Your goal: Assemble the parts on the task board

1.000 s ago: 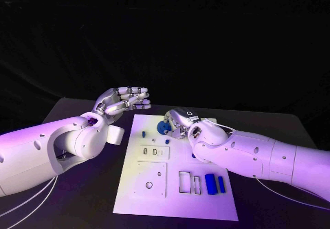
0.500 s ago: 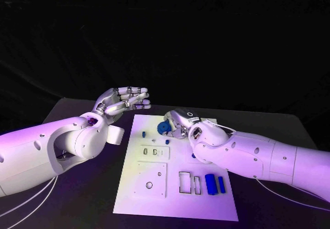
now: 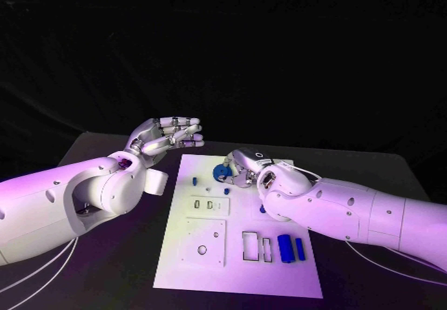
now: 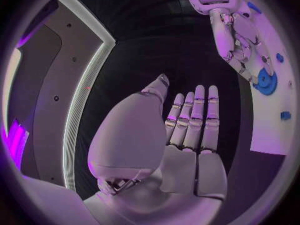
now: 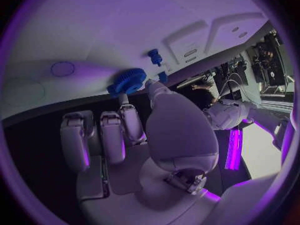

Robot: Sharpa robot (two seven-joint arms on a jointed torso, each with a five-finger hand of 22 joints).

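Little is changing: the right hand [image 3: 244,169] is staying pressed against the blue gear [image 3: 221,172] on the task board [image 3: 238,271], apparently seating it, while the left hand [image 3: 168,136] is still hovering released.

The work surface is a black table [image 3: 368,169] with a flat matte top; its far edge runs straight across the head view, and its two far corners are rounded. Behind that far edge stands a plain black backdrop [image 3: 280,64], which takes up the upper part of the head view and carries no markings. Thin white cables [image 3: 46,261] run over the near left part of the table top toward the picture's left edge, and one more thin white cable [image 3: 400,270] crosses the near right part.
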